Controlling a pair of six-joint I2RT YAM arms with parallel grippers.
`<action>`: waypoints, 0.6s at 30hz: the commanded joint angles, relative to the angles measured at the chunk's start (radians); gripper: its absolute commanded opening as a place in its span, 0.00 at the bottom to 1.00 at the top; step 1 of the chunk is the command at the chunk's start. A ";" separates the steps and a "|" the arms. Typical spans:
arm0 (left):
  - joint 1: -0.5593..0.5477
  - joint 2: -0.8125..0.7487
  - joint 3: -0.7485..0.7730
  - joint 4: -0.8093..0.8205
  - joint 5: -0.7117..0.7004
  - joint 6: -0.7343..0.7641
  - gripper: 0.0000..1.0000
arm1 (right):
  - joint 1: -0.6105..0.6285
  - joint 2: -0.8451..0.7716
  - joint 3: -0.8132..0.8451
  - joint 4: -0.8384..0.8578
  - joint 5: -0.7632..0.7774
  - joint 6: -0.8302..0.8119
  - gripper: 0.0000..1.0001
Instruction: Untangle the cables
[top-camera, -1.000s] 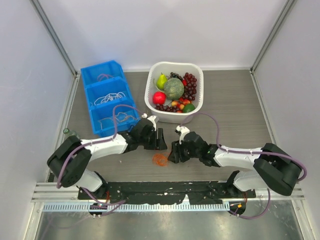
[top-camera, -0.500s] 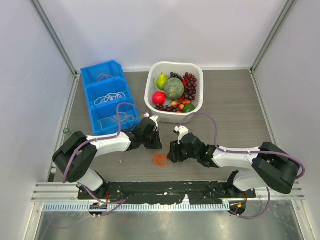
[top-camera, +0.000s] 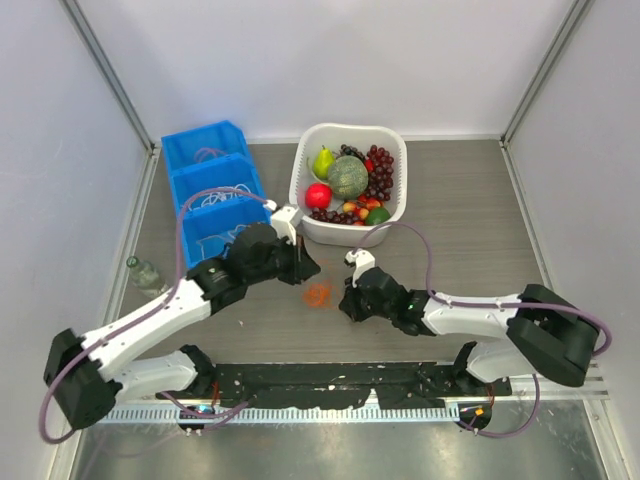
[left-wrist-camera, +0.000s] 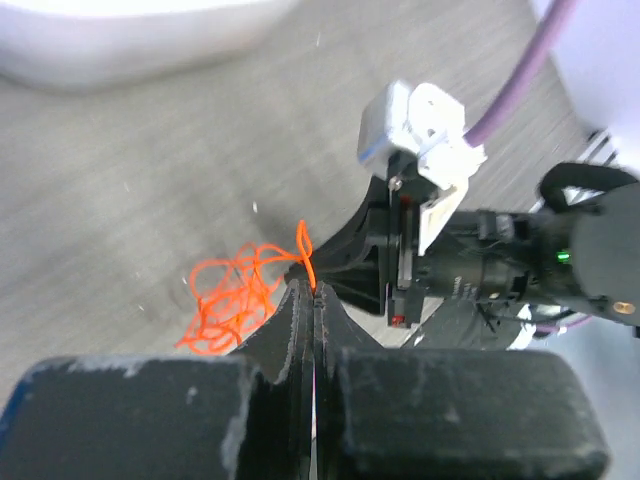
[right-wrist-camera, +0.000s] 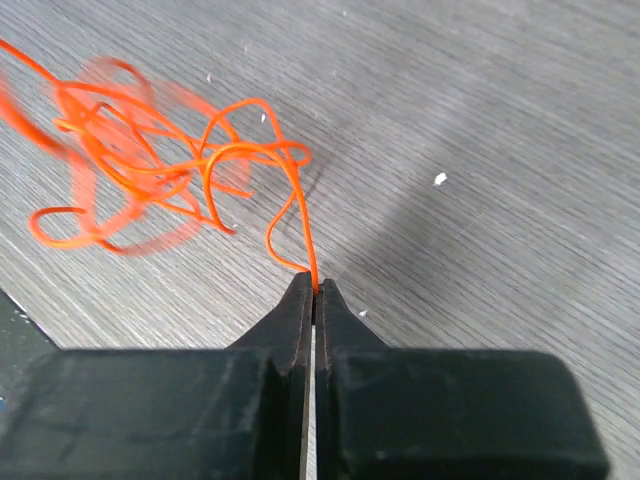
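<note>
Orange cable tangle (top-camera: 318, 293) found at mid tabletop (top-camera: 470, 220), just in front of white fruit basket (top-camera: 340, 236), one strand clenched in left jaws, another strand clenched in right jaws.

The cable (top-camera: 318, 294) is orange-red on a grey, fine-grained table (top-camera: 470, 220). The left gripper (left-wrist-camera: 314, 295) and right gripper (right-wrist-camera: 313, 290) are matte black. Far left, the bin (top-camera: 207, 167) is blue and holds white cords (top-camera: 215, 197). The white basket (top-camera: 296, 180) holds a green pear (top-camera: 323, 161), a red apple (top-camera: 318, 195), a mottled green melon (top-camera: 348, 177) and dark red grapes (top-camera: 381, 170).
</note>
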 joint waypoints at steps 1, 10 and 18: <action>-0.004 -0.157 0.128 -0.108 -0.130 0.106 0.00 | 0.011 -0.160 -0.003 -0.031 0.132 0.020 0.01; -0.005 -0.327 0.304 -0.231 -0.351 0.249 0.00 | 0.010 -0.686 -0.011 -0.421 0.507 0.136 0.00; -0.004 -0.448 0.392 -0.298 -0.799 0.274 0.00 | 0.010 -1.022 0.043 -0.714 0.801 0.331 0.01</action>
